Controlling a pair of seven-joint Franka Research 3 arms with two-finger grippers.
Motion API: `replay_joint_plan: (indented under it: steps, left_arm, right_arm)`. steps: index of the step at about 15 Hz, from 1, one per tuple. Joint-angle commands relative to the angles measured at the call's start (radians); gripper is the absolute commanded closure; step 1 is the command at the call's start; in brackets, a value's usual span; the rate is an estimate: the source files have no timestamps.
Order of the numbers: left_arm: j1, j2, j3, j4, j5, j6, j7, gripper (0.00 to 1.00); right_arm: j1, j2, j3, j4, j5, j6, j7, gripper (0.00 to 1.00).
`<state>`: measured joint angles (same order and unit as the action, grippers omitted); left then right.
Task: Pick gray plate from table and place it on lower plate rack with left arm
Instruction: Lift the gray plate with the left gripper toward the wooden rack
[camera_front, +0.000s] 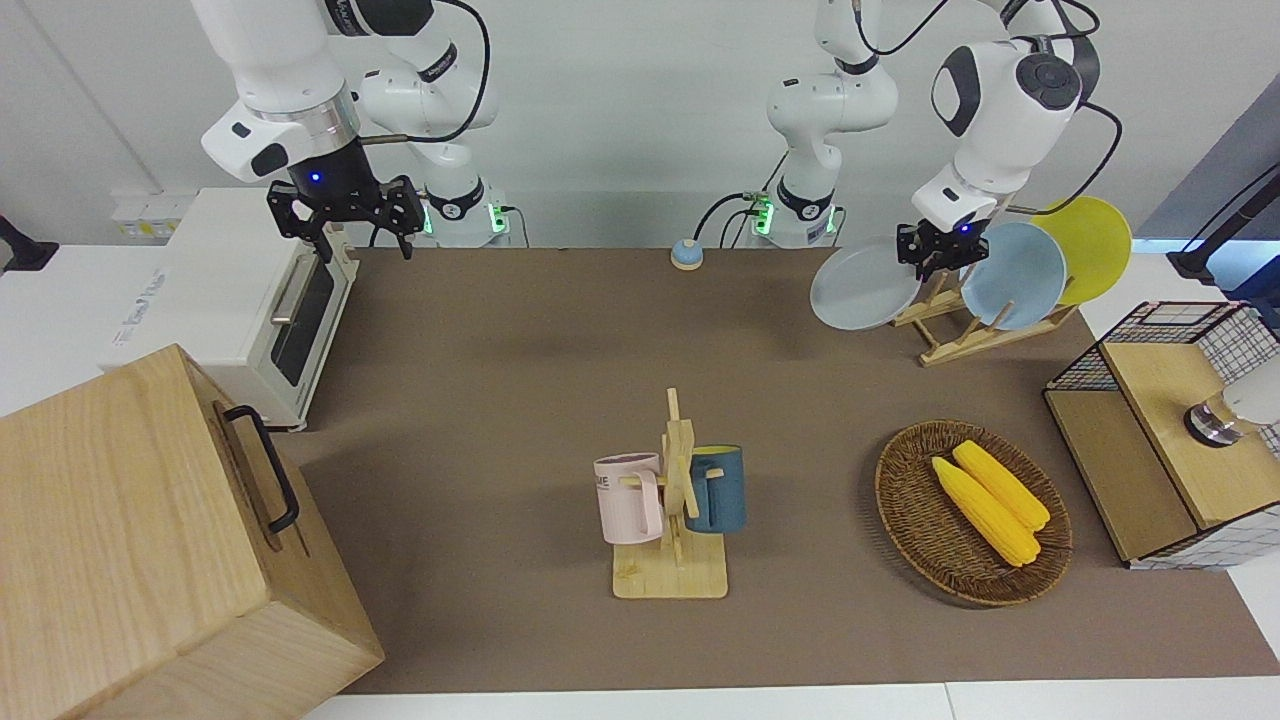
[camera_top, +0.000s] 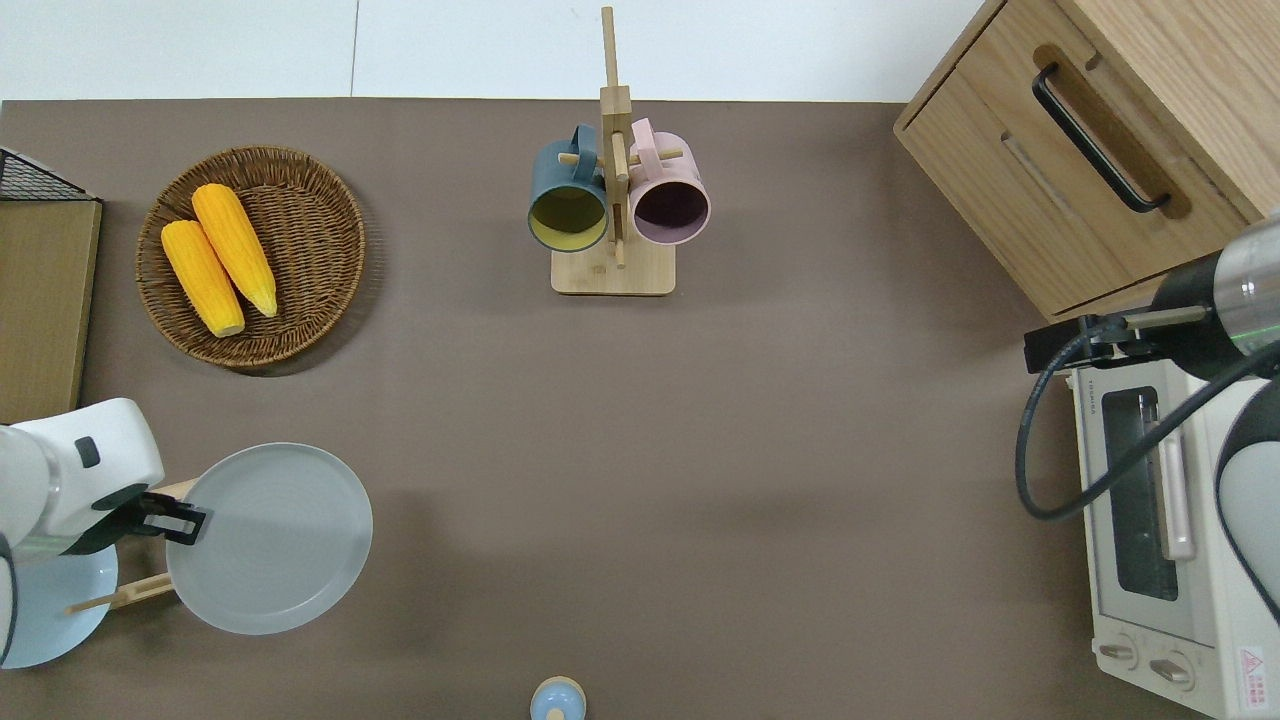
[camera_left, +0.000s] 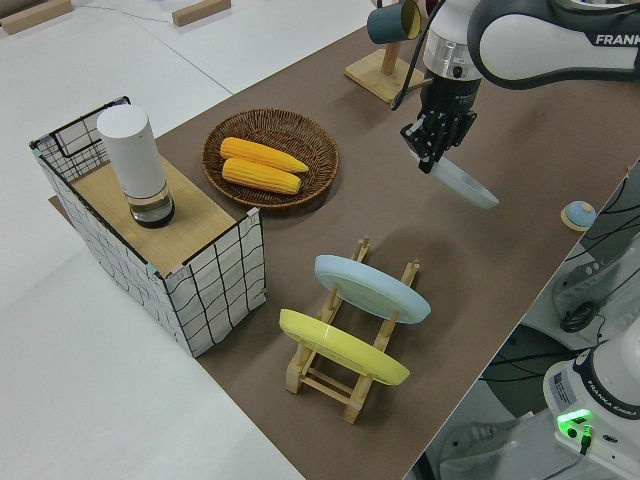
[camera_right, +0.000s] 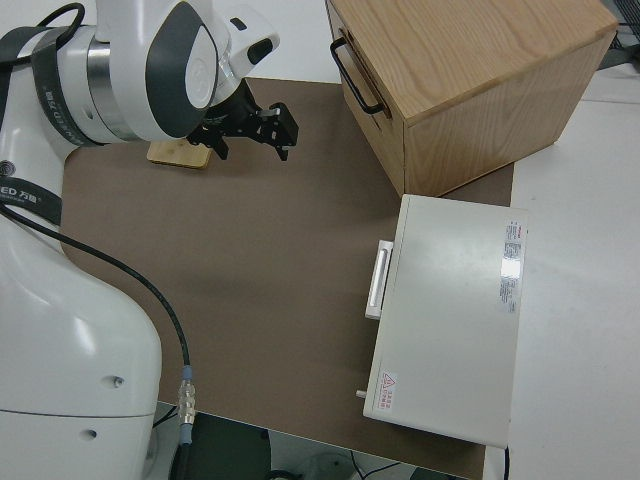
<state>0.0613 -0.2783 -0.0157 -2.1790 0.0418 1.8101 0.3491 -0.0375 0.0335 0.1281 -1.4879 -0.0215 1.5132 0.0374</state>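
Note:
My left gripper (camera_front: 935, 250) is shut on the rim of the gray plate (camera_front: 865, 283) and holds it tilted in the air. In the overhead view the gripper (camera_top: 185, 522) and plate (camera_top: 270, 538) hang over the table (camera_top: 700, 450), beside the low end of the light wood plate rack (camera_top: 130, 593). The side view shows the plate (camera_left: 468, 185) in the gripper (camera_left: 432, 158), clear of the rack (camera_left: 340, 375). The rack (camera_front: 960, 335) holds a light blue plate (camera_front: 1012, 275) and a yellow plate (camera_front: 1085, 248). My right gripper (camera_front: 350, 215) is open and parked.
A wicker basket (camera_front: 900, 520) with two corn cobs lies farther from the robots than the rack. A wire-frame box (camera_front: 1170, 440) stands at the left arm's end. A mug tree (camera_front: 672, 500) stands mid-table. A toaster oven (camera_front: 230, 300) and wooden cabinet (camera_front: 150, 540) are at the right arm's end. A small blue bell (camera_front: 686, 254) sits near the robots.

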Motion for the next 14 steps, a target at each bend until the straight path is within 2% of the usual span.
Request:
replay_joint_plan:
  steps: [1,4,8,11,14]
  left_arm:
    - [0.003,-0.051,0.023,0.007,0.038,-0.026,-0.013,1.0]
    - [-0.002,-0.09,0.013,0.007,0.133,-0.047,-0.1,1.0]
    - [-0.005,-0.13,0.005,0.007,0.177,-0.071,-0.198,1.0]
    - [-0.006,-0.147,-0.042,0.005,0.276,-0.101,-0.318,1.0]
    - [-0.003,-0.15,-0.099,0.004,0.312,-0.129,-0.45,1.0]
  right_arm:
    - [-0.021,0.009,0.021,0.02,-0.003,-0.016,0.013,0.017]
    - [-0.022,0.009,0.021,0.02,-0.003,-0.016,0.013,0.017]
    - [-0.021,0.009,0.021,0.021,-0.003,-0.016,0.013,0.017]
    - [-0.022,0.009,0.021,0.02,-0.003,-0.016,0.013,0.017]
    - [-0.022,0.009,0.021,0.02,-0.003,-0.016,0.013,0.017]
